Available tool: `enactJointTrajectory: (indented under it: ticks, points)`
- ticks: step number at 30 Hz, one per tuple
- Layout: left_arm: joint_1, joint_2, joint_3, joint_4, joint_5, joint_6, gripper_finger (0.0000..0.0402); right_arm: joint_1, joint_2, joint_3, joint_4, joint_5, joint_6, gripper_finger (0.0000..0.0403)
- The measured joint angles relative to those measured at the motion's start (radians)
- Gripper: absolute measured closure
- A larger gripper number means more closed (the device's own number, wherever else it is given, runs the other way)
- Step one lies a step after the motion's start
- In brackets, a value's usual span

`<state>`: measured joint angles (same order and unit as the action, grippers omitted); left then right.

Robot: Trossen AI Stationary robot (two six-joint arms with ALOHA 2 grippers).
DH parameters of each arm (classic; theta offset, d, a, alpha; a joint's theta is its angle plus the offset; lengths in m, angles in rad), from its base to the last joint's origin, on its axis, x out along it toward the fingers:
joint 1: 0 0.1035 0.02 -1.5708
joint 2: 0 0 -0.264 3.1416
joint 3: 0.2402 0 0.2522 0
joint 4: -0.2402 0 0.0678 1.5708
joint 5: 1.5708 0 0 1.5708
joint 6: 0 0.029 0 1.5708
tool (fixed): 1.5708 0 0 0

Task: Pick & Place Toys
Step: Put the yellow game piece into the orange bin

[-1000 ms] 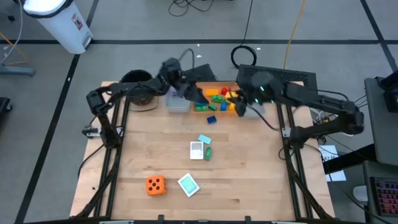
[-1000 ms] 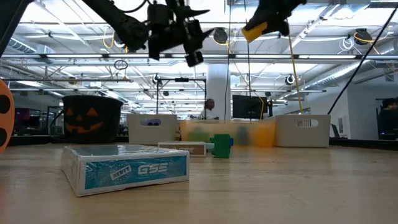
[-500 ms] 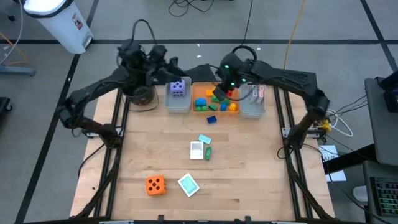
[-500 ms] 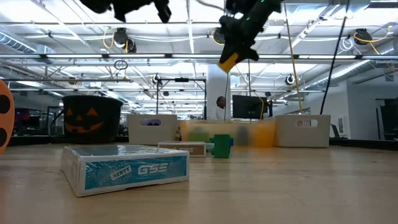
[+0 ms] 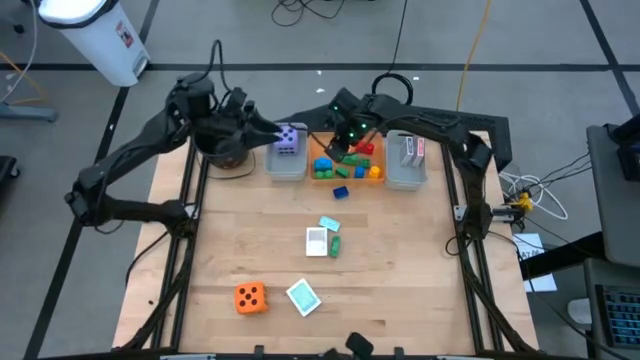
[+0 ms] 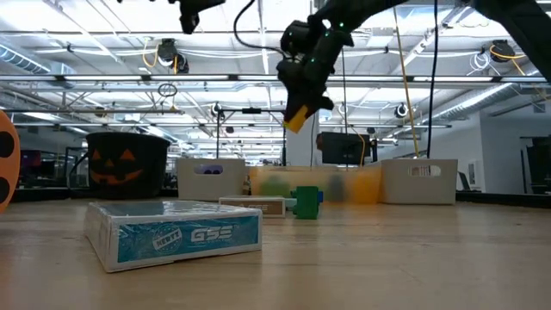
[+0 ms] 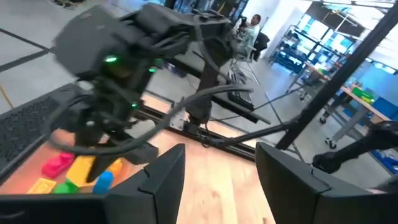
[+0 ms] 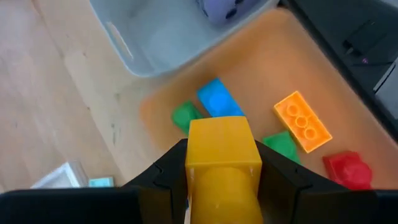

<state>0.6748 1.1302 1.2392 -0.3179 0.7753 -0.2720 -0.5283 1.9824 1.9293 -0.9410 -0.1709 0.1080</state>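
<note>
Yellow brick (image 8: 222,155), blocky and glossy, clamped in right end effector (image 8: 224,177).

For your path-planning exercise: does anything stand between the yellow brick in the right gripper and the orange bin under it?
Nothing visible does. The right gripper holds the yellow brick above the orange bin, whose floor shows loose bricks and bare patches.

The right gripper (image 8: 222,163), clamped on a yellow brick (image 8: 224,155), has swung from the far-right side of the orange bin (image 5: 345,176) across to hang above its left part, the bricks there now right beneath its fingers. The left gripper (image 7: 219,175), jaws apart and empty, has pulled back from over the grey bin (image 5: 285,166), so the purple die (image 5: 288,141) inside it now shows, beside the gripper.
</note>
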Motion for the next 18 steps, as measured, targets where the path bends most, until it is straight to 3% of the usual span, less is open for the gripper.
enactJointTrajectory:
  ticks: [4, 18]
  points:
    - [-0.025, -0.022, 0.0, -0.006, -0.003, -0.002, 0.0199, -0.017, 0.04, 0.001, -0.021, -0.014, -0.046, 0.0275]
    - [-0.098, -0.017, 0.0, -0.008, -0.182, -0.018, 0.0199, -0.02, 0.139, 0.0, 0.007, 0.04, -0.174, 0.0275]
